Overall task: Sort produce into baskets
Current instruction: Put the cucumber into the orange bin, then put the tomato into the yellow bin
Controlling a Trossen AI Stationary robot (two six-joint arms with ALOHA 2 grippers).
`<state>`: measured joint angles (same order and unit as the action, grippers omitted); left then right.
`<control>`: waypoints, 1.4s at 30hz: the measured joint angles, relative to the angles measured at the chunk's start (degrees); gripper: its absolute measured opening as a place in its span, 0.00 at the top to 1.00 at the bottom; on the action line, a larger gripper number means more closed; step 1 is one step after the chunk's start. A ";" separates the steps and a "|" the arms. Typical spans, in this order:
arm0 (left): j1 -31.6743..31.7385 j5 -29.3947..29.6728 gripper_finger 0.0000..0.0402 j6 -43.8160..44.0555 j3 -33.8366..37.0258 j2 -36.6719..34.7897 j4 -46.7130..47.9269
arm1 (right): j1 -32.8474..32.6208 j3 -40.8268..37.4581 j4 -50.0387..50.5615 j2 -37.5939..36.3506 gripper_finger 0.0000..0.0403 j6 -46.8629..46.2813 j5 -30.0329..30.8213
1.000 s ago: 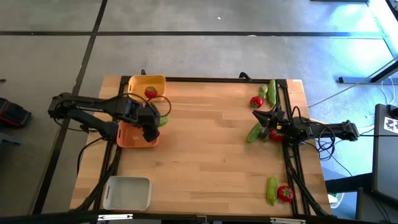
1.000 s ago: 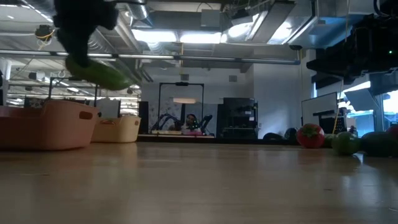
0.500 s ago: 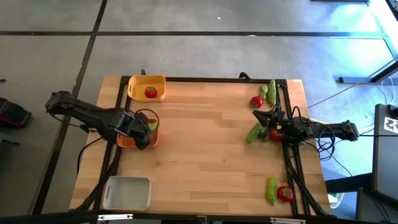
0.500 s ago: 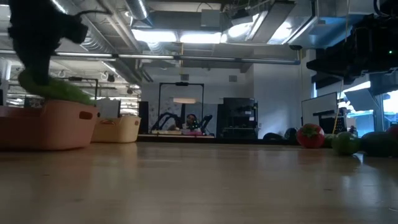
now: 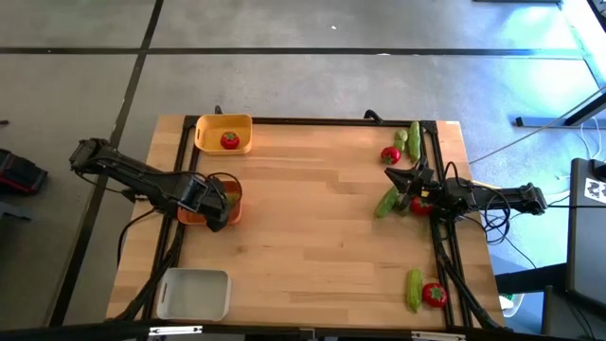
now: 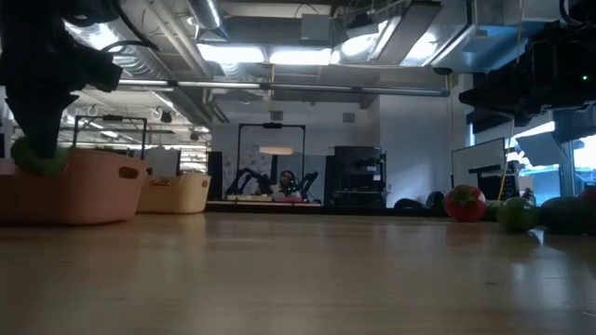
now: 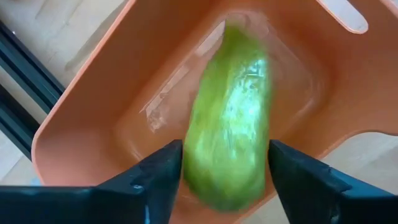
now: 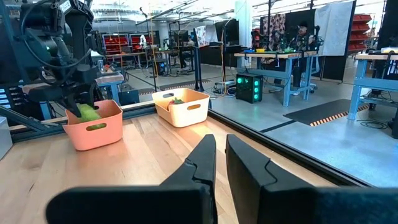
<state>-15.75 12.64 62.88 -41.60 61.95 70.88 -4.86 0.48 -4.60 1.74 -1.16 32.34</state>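
Cucumber [image 7: 227,124]: long, glossy pale green, blurred in the left wrist view. Long axis runs down into the orange basket [image 5: 194,210], lower end near the basket floor, upper end between the jaws. Orange basket sits near the table's [image 5: 312,237] left edge.

Left gripper [image 5: 221,201]: arm reaches in from the left edge, wrist bent down over the orange basket. Jaws parted, one on either side of the cucumber; cannot tell whether they grip it or have let go.

Right gripper [image 5: 398,180]: arm held level well above the table, reaching in from the right edge, jaws nearly closed on nothing, beside a tomato [image 5: 418,204] and another cucumber [image 5: 386,202].

Yellow basket [image 5: 223,124] at the far left corner holds one tomato.
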 joint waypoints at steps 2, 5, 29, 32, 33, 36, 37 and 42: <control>0.02 -0.08 0.36 0.04 0.00 0.00 0.15 | 0.01 0.01 0.00 0.00 0.91 0.01 0.01; 0.02 -0.24 0.32 0.06 0.00 0.00 -0.06 | 0.00 0.00 0.00 -0.01 0.91 0.01 0.00; 4.64 4.01 0.31 -15.55 -13.11 -0.04 -21.56 | 0.01 0.00 -0.75 -0.01 0.91 -0.01 0.01; 6.09 4.03 0.31 -19.00 -13.11 -0.04 -27.58 | 0.01 0.00 -1.06 -0.01 0.91 -0.01 0.00; 6.51 4.08 0.31 -20.33 -13.11 -0.04 -29.31 | 0.00 0.01 -1.22 0.00 0.91 -0.01 0.02; 7.69 4.22 0.31 -24.10 -13.11 -0.02 -33.91 | 0.01 0.00 -1.64 -0.02 0.91 -0.01 0.02; 8.05 4.30 0.31 -25.34 -13.11 -0.02 -35.20 | 0.00 0.01 -1.57 -0.02 0.91 -0.01 0.00; 9.63 6.28 0.31 -30.50 -13.11 -0.01 -40.82 | 0.00 0.01 -1.72 -0.02 0.91 0.16 0.21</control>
<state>-6.12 18.93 32.38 -54.72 61.94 30.07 -4.86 0.49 -6.32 1.72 -0.99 32.55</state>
